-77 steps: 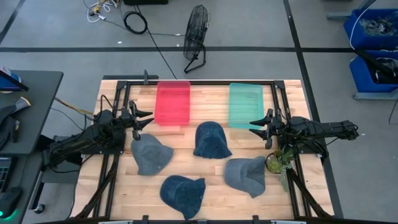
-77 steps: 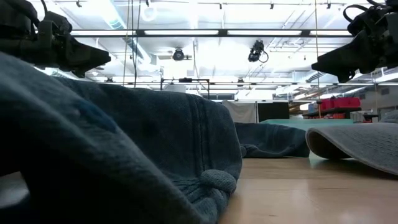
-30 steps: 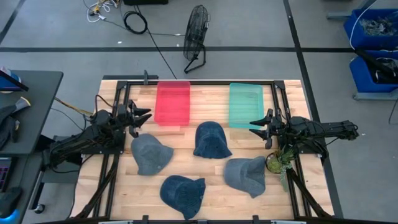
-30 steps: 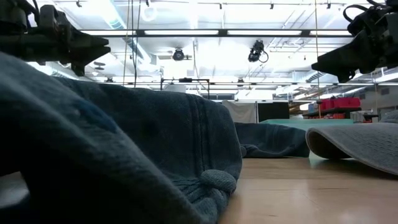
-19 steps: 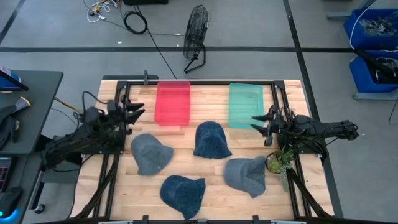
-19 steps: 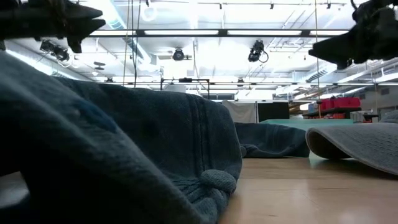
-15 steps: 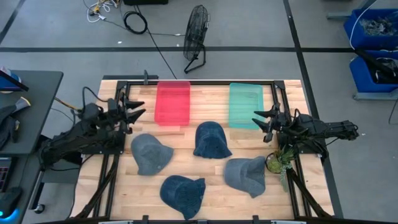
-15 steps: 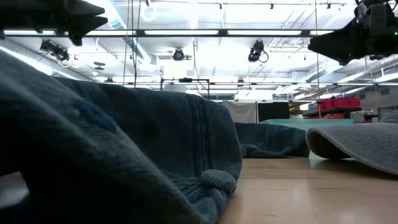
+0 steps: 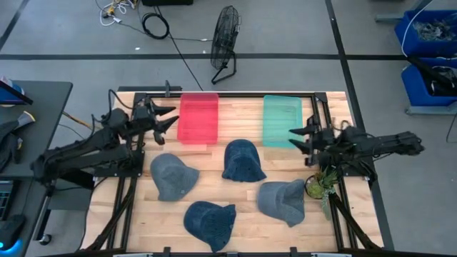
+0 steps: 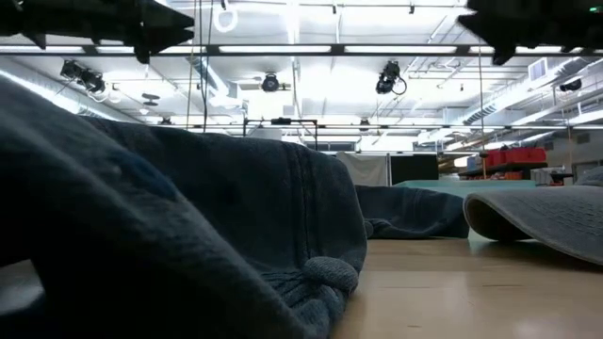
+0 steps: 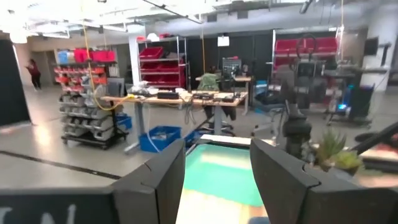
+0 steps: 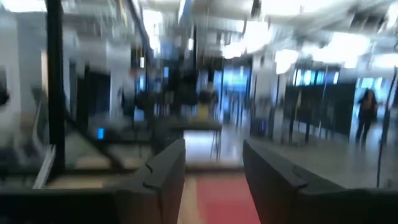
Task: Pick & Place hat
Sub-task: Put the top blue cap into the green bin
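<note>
Four hats lie flat on the wooden table, untouched: a grey-blue one [image 9: 173, 176], a dark blue one [image 9: 243, 160], a grey one [image 9: 283, 200] and a dark blue one [image 9: 211, 223] near the front edge, which fills the low view [image 10: 188, 235]. My left gripper [image 9: 168, 118] hangs open, high above the table's left side beside the red bin [image 9: 198, 118]. My right gripper [image 9: 296, 135] is open too, raised at the right beside the teal bin [image 9: 282, 121]. The wrist views look level across the table, with the left fingers [image 11: 217, 149] and the right fingers [image 12: 213, 146] apart and nothing between them.
The red and teal bins stand side by side at the table's far edge. A small plant [image 9: 318, 187] sits by the right arm's base. Black frame rails [image 9: 136, 107] run along the table's sides. Bare wood shows between the hats [image 9: 214, 182]. A fan [image 9: 225, 43] stands on the floor beyond.
Both arms have risen; in the low view their grippers have climbed to the picture's top edge. The left gripper has also moved toward the far edge, beside the red bin. The right gripper has shifted slightly toward the far edge. Both have stayed open, and the hats have not moved.
</note>
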### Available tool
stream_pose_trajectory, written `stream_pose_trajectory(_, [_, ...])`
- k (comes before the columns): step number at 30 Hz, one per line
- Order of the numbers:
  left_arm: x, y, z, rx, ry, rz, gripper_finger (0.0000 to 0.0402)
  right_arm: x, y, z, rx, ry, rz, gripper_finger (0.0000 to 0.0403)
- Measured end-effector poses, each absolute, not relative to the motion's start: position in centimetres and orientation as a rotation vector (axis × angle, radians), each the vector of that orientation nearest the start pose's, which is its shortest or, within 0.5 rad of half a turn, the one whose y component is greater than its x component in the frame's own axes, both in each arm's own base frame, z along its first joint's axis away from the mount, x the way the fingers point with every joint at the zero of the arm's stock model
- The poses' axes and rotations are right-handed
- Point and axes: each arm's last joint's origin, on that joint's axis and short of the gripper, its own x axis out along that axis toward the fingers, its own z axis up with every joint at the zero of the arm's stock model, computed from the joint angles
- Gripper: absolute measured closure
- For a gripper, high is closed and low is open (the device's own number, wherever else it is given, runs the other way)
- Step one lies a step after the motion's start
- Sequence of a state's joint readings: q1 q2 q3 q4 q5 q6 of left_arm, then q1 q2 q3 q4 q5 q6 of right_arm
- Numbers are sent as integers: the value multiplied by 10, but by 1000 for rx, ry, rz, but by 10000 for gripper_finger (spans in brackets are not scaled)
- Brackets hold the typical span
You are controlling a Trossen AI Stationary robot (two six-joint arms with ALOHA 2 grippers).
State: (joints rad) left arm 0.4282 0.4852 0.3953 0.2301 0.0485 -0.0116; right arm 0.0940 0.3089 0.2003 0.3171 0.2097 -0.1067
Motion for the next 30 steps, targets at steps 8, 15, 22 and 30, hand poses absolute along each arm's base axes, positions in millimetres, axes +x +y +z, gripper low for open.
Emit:
stream_pose_trajectory(8, [129,58,286,-37,-139,375,218,182,11,240,-32,146,-106,238])
stream_pose_trajectory(15, [136,60,284,-17,-130,376,218,248,15,219,-99,492,-89,238])
stream_pose_trajectory(22, [141,63,279,-26,-95,378,218,298,12,187,-96,728,-32,238])
stream_pose_trajectory(30, [144,64,276,-38,-72,378,218,322,-1,149,-92,925,-77,238])
